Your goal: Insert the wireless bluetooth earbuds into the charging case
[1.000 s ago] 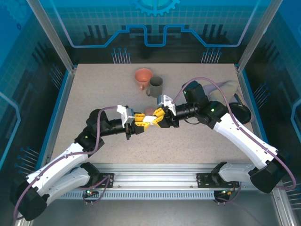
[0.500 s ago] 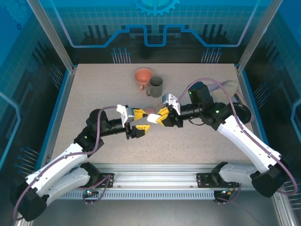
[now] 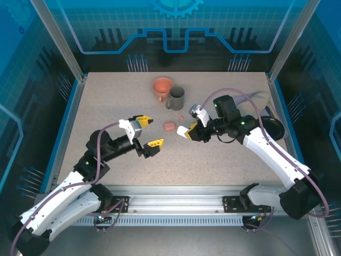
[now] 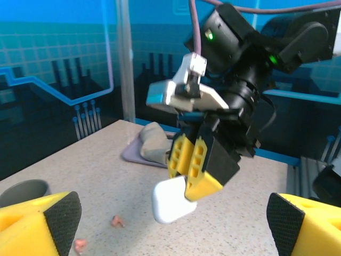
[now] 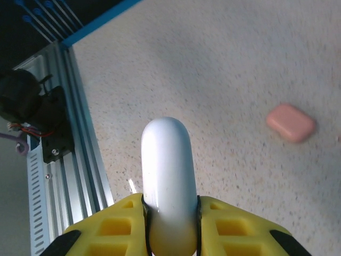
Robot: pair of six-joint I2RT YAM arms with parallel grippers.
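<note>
My right gripper (image 3: 187, 130) is shut on a white charging case (image 3: 182, 130), holding it above the table; its rounded end sticks out past the yellow fingers (image 5: 229, 226). The same white case (image 4: 171, 200) hangs in front of my left gripper (image 4: 173, 234), which stands wide open and empty. My left gripper (image 3: 149, 132) is to the left of the case and apart from it. A salmon-pink case (image 3: 170, 126) lies shut on the table between the arms. Two tiny pink earbuds (image 4: 116, 221) lie loose on the table; one earbud (image 3: 181, 118) is beside the pink case (image 5: 290, 122). The white earbuds are out of view.
A salmon funnel-shaped cup (image 3: 162, 87) and a grey mug (image 3: 176, 97) stand at the back centre. A grey cloth on a purple mat (image 3: 257, 99) and a black round object (image 3: 274, 128) lie at the right. The aluminium rail (image 5: 64, 154) runs along the near edge.
The two grippers were together at the centre around the white case. My left gripper has opened and drawn back to the left. My right gripper has moved right, carrying the case.
</note>
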